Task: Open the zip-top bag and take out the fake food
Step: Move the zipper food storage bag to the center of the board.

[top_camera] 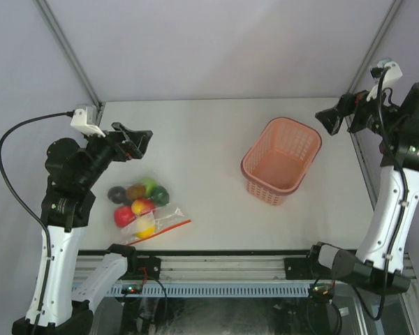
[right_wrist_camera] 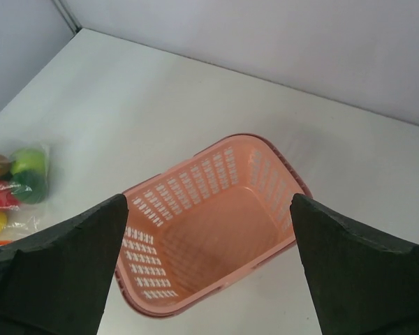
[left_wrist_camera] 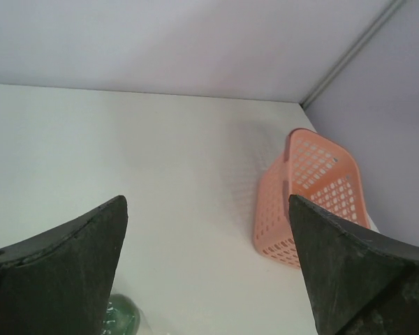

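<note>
The zip-top bag [top_camera: 148, 209] lies flat at the near left of the table, its orange-red zip strip [top_camera: 169, 227] toward the front edge. Inside it the fake food [top_camera: 142, 206] shows as red, yellow, green, brown and blackish pieces. My left gripper [top_camera: 136, 143] hovers open just behind the bag, nothing between its fingers. In the left wrist view this gripper [left_wrist_camera: 206, 202] spans bare table, with one dark green piece [left_wrist_camera: 119, 317] at the bottom edge. My right gripper [top_camera: 335, 115] hangs open at the far right. In its own view, the right gripper [right_wrist_camera: 208, 199] frames the basket, with the bag [right_wrist_camera: 14, 188] at the left edge.
An empty pink basket [top_camera: 269, 190] stands right of centre, lying at an angle; it shows in the left wrist view as the basket [left_wrist_camera: 314, 181] and in the right wrist view as the basket [right_wrist_camera: 174, 202]. Grey walls enclose the table on three sides.
</note>
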